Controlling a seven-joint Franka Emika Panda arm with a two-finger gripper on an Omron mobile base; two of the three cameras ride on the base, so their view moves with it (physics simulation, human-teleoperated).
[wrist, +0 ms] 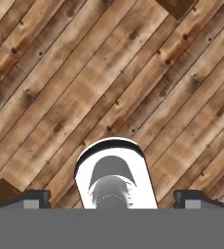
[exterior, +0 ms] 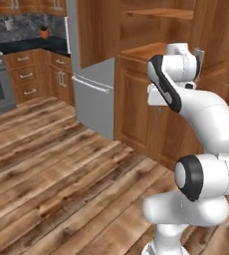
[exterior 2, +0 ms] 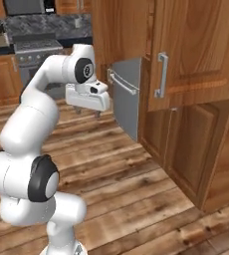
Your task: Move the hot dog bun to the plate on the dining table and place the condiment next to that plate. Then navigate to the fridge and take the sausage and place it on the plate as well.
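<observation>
The end effector (exterior 2: 87, 111) is hanging spread wide and empty over the plank floor (wrist: 60, 87), arm folded at the elbow, as the robot is facing the grey fridge (exterior: 93, 94) set among wooden cabinets (exterior 2: 196, 60); squaring up near the fridge handle (exterior 2: 122, 82) looks wise before reaching in

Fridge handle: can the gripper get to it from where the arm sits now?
No, it is too far away. The gripper hangs open, pointing down at the wood floor, with only open air between it and the fridge and its handle; it would also need to re-aim sideways.
</observation>
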